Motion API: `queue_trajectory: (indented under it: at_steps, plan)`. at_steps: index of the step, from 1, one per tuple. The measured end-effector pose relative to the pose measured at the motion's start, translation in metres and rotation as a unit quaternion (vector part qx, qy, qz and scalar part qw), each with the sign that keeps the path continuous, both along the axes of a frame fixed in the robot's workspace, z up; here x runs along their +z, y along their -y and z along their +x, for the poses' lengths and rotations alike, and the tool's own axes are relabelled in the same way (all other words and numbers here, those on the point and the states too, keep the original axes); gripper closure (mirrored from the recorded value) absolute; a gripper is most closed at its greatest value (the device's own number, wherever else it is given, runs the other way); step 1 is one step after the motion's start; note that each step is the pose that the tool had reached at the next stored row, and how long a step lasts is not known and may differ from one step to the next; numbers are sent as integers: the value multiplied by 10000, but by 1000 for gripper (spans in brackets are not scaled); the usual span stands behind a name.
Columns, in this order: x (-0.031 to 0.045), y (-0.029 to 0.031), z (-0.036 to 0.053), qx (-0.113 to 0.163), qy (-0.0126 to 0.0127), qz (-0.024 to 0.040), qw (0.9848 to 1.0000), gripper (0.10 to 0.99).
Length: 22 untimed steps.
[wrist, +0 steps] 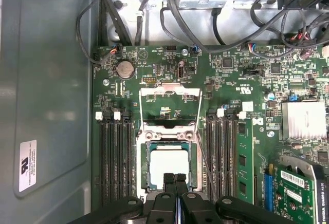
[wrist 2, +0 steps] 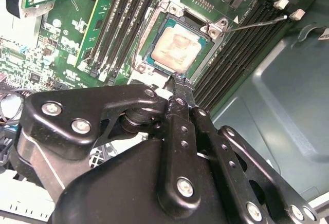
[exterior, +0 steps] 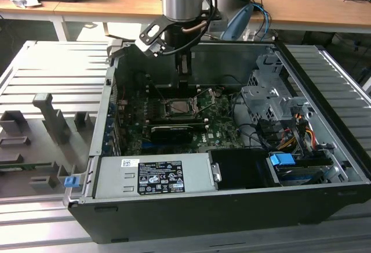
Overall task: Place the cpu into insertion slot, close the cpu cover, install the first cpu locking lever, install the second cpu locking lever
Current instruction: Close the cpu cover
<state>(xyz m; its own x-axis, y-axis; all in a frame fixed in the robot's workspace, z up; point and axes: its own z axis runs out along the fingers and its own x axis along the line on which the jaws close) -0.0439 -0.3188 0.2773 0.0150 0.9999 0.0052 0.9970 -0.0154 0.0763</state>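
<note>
Black memory slots (wrist: 114, 157) flank the seated cpu (wrist: 168, 166), with the pressed-together gripper (wrist: 175, 178) at its edge.

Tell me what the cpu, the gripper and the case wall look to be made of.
cpu: a metal lid, dull silvery-tan and matte, with smudged patches.
gripper: probably black-coated metal with a satin sheen, joined by bright screws; hard plastic cannot be ruled out.
case wall: grey sheet metal, going by its soft reflections and pressed outline.
</note>
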Motion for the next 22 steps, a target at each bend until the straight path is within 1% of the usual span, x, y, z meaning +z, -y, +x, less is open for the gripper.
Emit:
queue_trajectory:
  at_steps: [7, 22]
  plan:
    - [48, -1, 0, 0, 0, -6, 10000, 980]
    - [106, -2, 0, 0, 0, -13, 10000, 980]
